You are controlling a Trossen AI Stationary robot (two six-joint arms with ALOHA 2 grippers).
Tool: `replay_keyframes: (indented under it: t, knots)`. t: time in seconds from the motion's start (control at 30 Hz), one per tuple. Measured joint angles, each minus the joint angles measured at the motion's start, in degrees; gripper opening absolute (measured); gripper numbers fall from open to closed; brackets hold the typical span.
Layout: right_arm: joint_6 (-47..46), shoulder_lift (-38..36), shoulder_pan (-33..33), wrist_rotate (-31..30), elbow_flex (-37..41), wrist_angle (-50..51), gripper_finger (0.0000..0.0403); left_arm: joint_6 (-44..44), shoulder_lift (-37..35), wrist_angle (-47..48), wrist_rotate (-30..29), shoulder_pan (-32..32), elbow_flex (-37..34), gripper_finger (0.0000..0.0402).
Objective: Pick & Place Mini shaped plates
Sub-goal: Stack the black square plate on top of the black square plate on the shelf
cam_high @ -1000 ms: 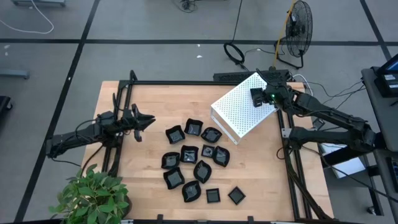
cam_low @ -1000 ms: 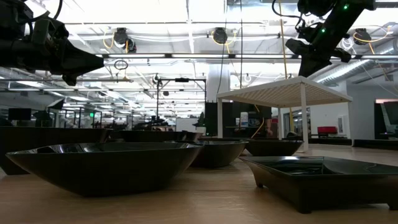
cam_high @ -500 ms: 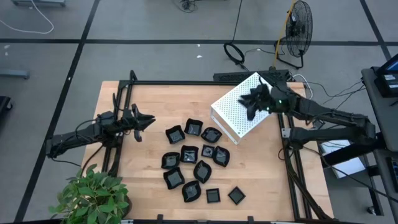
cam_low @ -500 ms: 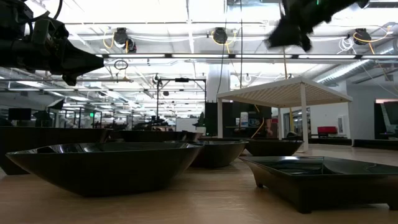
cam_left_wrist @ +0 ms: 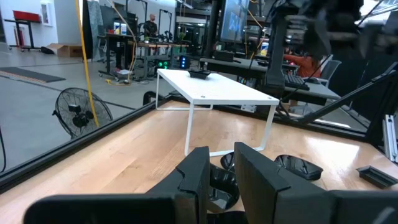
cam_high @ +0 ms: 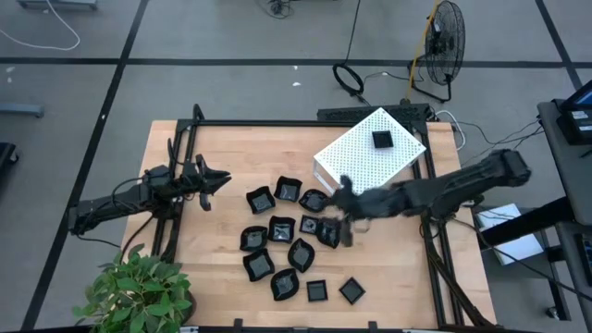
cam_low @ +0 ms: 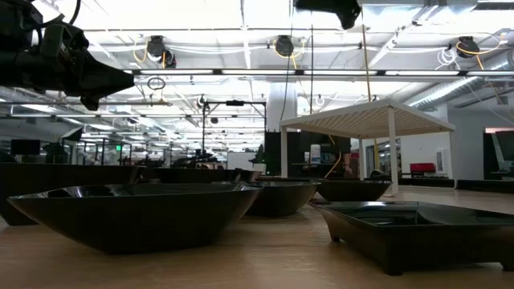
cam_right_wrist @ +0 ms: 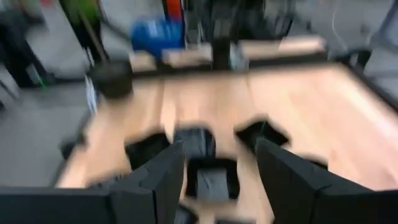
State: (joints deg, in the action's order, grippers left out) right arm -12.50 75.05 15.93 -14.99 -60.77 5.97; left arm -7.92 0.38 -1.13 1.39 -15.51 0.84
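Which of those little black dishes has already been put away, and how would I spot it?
Find the big white perforated box at the table's far right. One small square black plate sits alone on top of it. Every other plate lies on the bare wood, most clustered mid-table.

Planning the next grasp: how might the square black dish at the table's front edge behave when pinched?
The square dish looks rigid and glossy, so it is probably slippery. Its low, footed base suggests it would slide rather than tip. It sits apart from its neighbour, leaving room around its rim.
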Motion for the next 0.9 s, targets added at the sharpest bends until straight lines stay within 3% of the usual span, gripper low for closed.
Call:
replay_keyframes:
  t: [0.2,0.33,0.47,0.63,0.9]
  knots:
    - [-7.3,15.5,7.4,0.3,-16.0,25.1,0.0192,0.0,0.0,0.0,0.0,0.0,0.0,0.0076]
    - [-20.2,21.8,11.4,5.7,-23.2,40.0,0.0192,0.0,0.0,0.0,0.0,0.0,0.0,0.0076]
    - [-35.2,24.2,15.5,10.5,-23.7,43.7,0.0186,0.0,0.0,0.0,0.0,0.0,0.0,0.0076]
    - [-47.4,26.5,21.0,12.4,-23.7,48.5,0.0169,0.0,0.0,0.0,0.0,0.0,0.0,0.0077]
    - [-55.8,30.0,25.1,9.1,-23.6,49.2,0.0161,0.0,0.0,0.0,0.0,0.0,0.0,0.0077]
